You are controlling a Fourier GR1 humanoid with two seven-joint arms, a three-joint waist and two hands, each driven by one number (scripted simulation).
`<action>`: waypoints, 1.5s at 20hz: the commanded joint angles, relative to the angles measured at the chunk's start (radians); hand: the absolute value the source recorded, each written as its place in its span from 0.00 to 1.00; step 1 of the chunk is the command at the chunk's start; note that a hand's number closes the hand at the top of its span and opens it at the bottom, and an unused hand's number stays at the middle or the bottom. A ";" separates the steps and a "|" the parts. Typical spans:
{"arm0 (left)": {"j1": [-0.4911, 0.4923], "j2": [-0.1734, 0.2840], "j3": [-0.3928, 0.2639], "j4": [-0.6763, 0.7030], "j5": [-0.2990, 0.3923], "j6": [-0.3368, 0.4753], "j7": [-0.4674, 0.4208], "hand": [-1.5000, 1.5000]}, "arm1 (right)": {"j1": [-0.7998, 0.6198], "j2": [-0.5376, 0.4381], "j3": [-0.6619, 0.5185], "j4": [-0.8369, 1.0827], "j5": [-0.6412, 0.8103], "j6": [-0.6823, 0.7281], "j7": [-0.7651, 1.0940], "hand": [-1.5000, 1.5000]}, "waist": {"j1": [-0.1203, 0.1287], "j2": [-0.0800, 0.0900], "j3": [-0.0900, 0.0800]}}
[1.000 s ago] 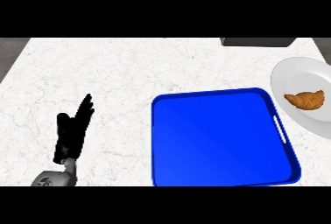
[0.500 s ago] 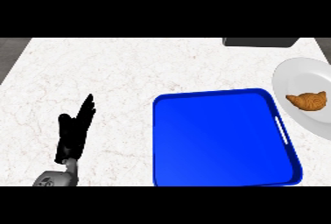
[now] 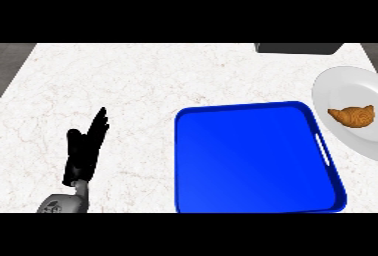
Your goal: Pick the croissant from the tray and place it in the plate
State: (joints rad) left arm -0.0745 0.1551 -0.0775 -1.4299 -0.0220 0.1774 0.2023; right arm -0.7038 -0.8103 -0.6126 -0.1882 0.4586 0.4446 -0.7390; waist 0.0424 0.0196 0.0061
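Croissant [image 3: 354, 116] lies on plate [image 3: 339, 90], right edge of frame; blue tray [image 3: 251, 160] at lower centre holds nothing. Place step looks done. My left hand [image 3: 83, 152] rests lower left, fingers straight, holding nothing. Right hand not in view.

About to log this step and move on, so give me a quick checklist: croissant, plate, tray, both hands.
1. Croissant on the plate: ok.
2. Croissant clear of the plate's rim: ok on the sides that show; the plate runs off the right edge.
3. Tray holds nothing: ok.
4. Left hand open, at lower left, touching nothing: ok.
5. Right hand away from the croissant: ok; its own state cannot be told, as it is not in view.
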 commanded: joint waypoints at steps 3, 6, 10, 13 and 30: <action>-0.032 0.028 0.018 -0.011 0.021 -0.039 0.045 0.50 | 0.030 0.007 0.016 0.009 0.009 0.011 -0.076 0.00 | 0.005 0.002 0.001; 0.002 -0.009 -0.012 -0.024 -0.021 0.010 0.029 0.50 | 0.037 -0.001 0.028 0.003 0.016 0.013 -0.098 0.00 | 0.004 0.000 0.000; 0.011 0.003 0.004 -0.024 -0.007 -0.010 -0.004 0.50 | 0.044 0.006 0.027 0.017 0.015 -0.048 -0.076 0.00 | 0.009 0.000 0.000; -0.063 -0.008 0.011 0.012 -0.010 0.001 0.045 0.50 | 0.058 -0.051 0.027 0.026 0.016 -0.004 -0.076 0.00 | -0.001 0.005 0.001; 0.008 -0.018 -0.003 -0.022 -0.008 -0.017 -0.006 0.50 | 0.137 -0.091 -0.022 0.049 -0.032 -0.061 -0.122 0.00 | 0.015 0.008 0.006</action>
State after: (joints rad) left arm -0.0732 0.1380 -0.0804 -1.4453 -0.0352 0.1680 0.2035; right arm -0.5808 -0.8826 -0.6182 -0.1472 0.4419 0.3356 -0.8137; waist 0.0537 0.0272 0.0111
